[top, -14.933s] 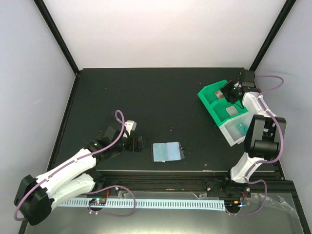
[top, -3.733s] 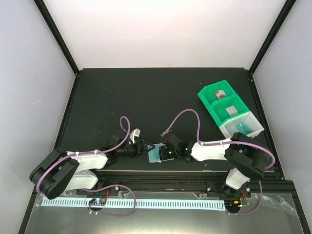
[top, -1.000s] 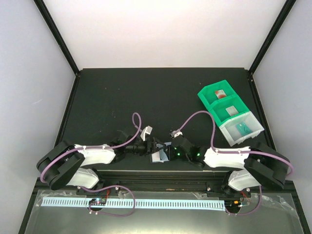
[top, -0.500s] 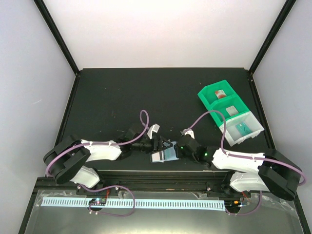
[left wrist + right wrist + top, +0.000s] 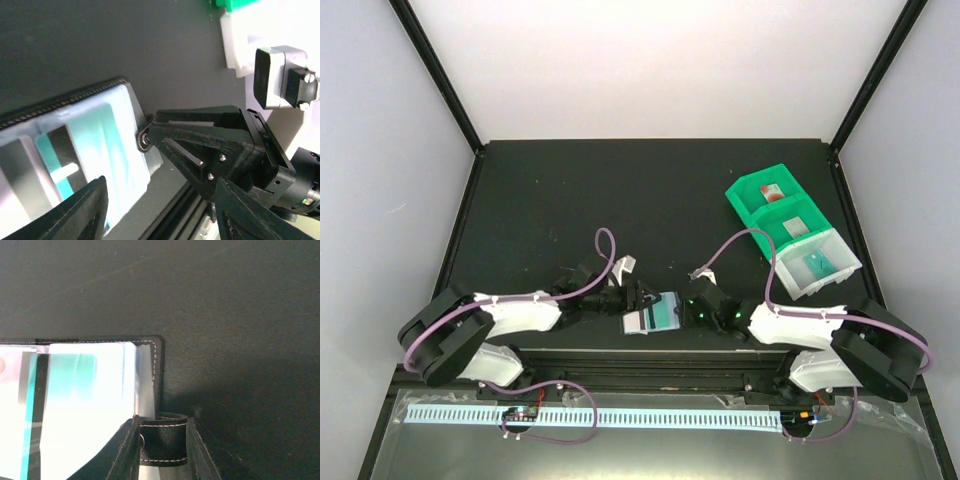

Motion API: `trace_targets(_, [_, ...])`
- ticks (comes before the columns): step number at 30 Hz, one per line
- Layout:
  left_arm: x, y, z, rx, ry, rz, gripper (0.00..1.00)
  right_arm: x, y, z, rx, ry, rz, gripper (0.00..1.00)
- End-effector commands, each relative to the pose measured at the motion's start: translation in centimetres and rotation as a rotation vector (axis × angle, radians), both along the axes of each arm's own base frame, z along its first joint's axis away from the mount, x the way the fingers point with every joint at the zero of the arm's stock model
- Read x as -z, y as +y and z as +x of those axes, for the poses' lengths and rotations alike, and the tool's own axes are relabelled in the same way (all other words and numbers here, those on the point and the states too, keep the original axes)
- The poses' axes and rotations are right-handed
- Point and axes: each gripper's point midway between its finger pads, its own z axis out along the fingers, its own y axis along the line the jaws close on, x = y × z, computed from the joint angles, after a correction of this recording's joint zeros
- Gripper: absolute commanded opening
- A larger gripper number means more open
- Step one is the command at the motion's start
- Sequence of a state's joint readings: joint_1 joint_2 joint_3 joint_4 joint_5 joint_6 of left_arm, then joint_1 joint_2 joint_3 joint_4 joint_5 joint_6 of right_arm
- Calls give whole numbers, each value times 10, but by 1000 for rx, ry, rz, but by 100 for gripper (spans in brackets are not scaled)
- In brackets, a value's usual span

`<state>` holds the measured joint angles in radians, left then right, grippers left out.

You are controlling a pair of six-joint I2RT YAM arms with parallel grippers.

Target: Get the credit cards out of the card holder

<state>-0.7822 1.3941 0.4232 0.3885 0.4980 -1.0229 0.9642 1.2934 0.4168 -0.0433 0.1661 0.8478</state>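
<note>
Card extraction in hand, holder braced for the pull.
Card holder [image 5: 655, 316] is laid open at 6 o'clock on the table, a teal card [image 5: 75, 371] seen in its pocket. Its clasp tab [image 5: 163, 440] is pinched between the narrowed jaws of the right gripper [image 5: 690, 311], stretched low at 3 o'clock. The left gripper [image 5: 636, 298], at 9 o'clock, is spread wide and holds nothing. Next, by judgement: the card's edge is to be nipped and slid out.

1. Left arm [image 5: 510, 315] and right arm [image 5: 800, 325]: white shells, black joints and bases.
2. Thin purple cable [image 5: 740, 236] looped at 12 o'clock of each arm.
3. Green lights [image 5: 694, 301] on right wrist.
4. Black triangular right gripper [image 5: 146, 140], small silver screws [image 5: 210, 176].
</note>
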Motion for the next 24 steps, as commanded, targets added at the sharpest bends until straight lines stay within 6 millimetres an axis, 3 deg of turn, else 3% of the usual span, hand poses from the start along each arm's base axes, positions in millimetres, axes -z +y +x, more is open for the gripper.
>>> trace_targets(1, [11, 25, 7, -59, -29, 94, 59, 1, 17, -3, -48, 28, 59, 27])
trace_targets(10, [30, 60, 0, -118, -29, 213, 47, 4, 33, -7, -90, 66, 101, 20])
trace_targets(18, [43, 62, -5, -123, 6, 209, 43, 10, 29, -9, -99, 74, 71, 18])
trace_targets(24, [52, 59, -6, -113, 40, 209, 44, -16, 35, -5, -132, 7, 123, 23])
